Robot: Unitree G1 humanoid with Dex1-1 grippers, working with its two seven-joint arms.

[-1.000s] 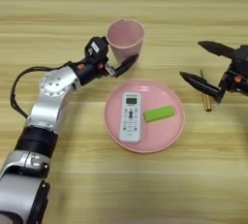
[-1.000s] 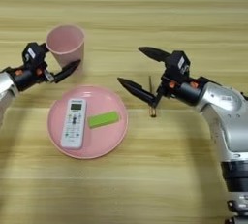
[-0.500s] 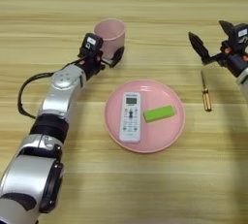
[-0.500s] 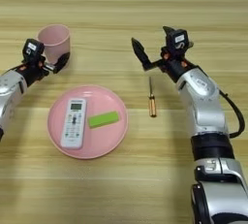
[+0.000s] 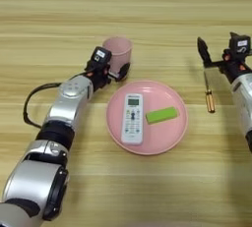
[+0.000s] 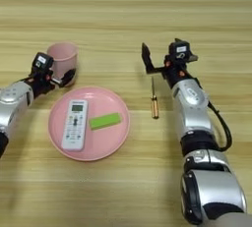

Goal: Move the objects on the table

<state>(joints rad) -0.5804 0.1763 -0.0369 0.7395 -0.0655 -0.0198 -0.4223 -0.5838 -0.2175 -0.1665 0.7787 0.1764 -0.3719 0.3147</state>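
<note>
A pale pink cup [image 5: 117,53] stands upright just beyond the plate's far-left rim. My left gripper [image 5: 116,70] is shut on its lower part, with one black finger [image 5: 123,70] showing at the cup's right side. On the round pink plate [image 5: 165,133] lie a small green block [image 5: 161,115] and a white remote [image 5: 132,118]. My right gripper [image 6: 162,54] is open with its fingers spread wide, and it hovers over the far end of a screwdriver [image 6: 154,100] lying on the wooden table [image 5: 123,5].
The left arm [image 5: 64,113] reaches in from the lower left, with a black cable looping off its side. The right arm [image 6: 194,118] runs down the right side, close to the screwdriver.
The left gripper carried the cup left and away, then back toward the plate's rim. The right gripper drew away from the screwdriver's side, turned, and now sits beyond its tip, still open.
</note>
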